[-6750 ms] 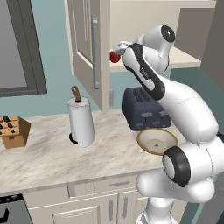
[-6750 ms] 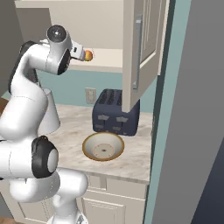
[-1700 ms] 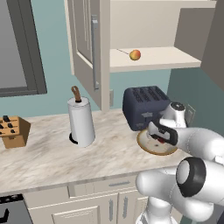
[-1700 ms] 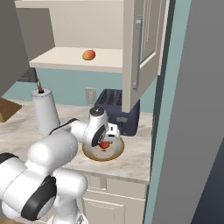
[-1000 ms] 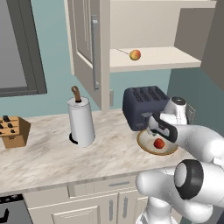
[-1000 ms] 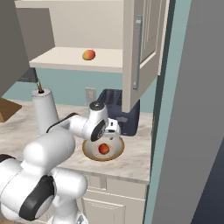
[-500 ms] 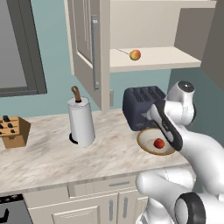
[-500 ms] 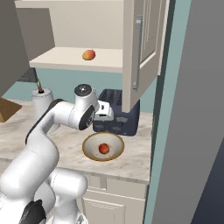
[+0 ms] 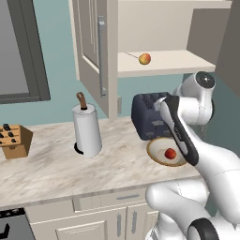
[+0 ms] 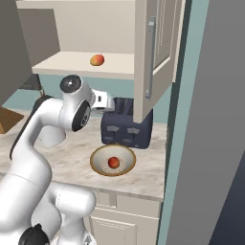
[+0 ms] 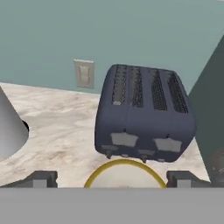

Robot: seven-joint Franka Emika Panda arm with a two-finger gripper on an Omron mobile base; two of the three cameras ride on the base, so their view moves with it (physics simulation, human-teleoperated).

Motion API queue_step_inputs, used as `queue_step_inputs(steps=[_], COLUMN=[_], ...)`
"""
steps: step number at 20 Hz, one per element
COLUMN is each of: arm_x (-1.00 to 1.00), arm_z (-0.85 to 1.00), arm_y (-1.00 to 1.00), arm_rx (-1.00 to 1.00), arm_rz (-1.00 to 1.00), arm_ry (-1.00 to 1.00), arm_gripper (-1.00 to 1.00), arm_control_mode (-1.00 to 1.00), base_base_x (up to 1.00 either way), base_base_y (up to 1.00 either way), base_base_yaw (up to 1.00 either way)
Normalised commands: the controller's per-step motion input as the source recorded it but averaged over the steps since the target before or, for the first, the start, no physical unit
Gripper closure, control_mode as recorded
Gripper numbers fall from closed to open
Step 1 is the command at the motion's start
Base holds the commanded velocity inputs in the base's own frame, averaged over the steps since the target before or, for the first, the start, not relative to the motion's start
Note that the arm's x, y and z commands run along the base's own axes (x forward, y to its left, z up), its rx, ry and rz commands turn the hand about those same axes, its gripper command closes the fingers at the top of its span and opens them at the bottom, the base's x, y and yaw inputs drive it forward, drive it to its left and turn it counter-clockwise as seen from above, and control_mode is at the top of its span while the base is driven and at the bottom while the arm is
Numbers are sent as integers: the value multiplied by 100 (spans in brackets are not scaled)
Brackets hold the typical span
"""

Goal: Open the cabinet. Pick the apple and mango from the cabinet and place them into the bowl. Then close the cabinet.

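One fruit placed: apple [image 10: 113, 162] rests in bowl [image 10: 98, 166] on worktop [image 9: 51, 164]
Mango [image 10: 97, 60]: on shelf of open cabinet [image 10: 155, 57]
Hand [image 10: 107, 99]: jaws wide apart; empty; above toaster [image 10: 125, 127]
Risk: rising arm may strike the door; a careless approach may roll the mango

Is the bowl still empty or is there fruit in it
Not empty. The red apple lies inside the bowl; the mango sits on the cabinet shelf.
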Motion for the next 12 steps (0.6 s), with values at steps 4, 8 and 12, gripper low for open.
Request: queue_step_inputs(steps=[4,8,12], arm_x=[0,0,12], arm_z=[100,100,94], arm_y=[4,2,6], arm_rx=[0,0,0], arm_rz=[-1,-4,-5], arm_ry=[-13,-10,-8], arm_gripper=[-100,-100,-100], arm_control_mode=[-100,-100,-100], base_base_x=[0,0,0], base_base_y=[0,0,0], base_base_yaw=[0,0,0])
